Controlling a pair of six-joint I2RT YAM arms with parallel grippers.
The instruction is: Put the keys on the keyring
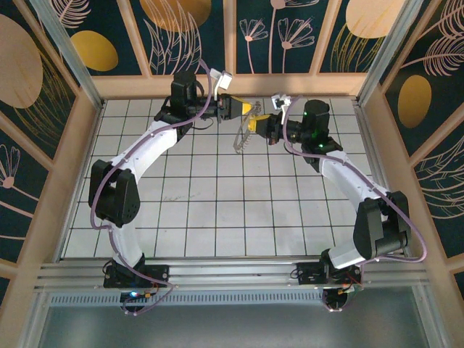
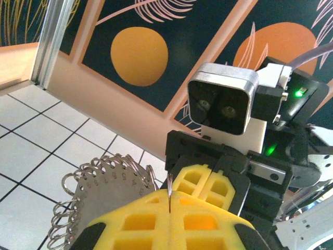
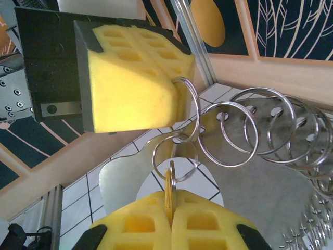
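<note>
Both jaws are closed, left pinching the keyring [image 3: 196, 107], right the key [image 3: 168, 198], numbered metal plate [image 2: 112, 192] crowding beside.

Robot test cell in a lab, dressed with decorative walls

Two white-and-black robot arms, the left arm [image 1: 145, 156] and the right arm [image 1: 348, 188], are bolted to an aluminium rail [image 1: 232, 272] at the near edge of a white, grid-tiled counter [image 1: 217, 210]. Lilac cables [image 1: 94, 196] run along the arms. The left tool [image 1: 250, 109] and the right tool [image 1: 254, 125] are padded with yellow foam. A boxy camera [image 2: 223, 104] with green status lights beside it sits on one wrist. A pale wooden frame [image 1: 43, 217] boxes in the counter, and it is backed by dark printed panels [image 1: 181, 36] of leaves and orange discs, more like a stage set than a lived-in room.
</note>
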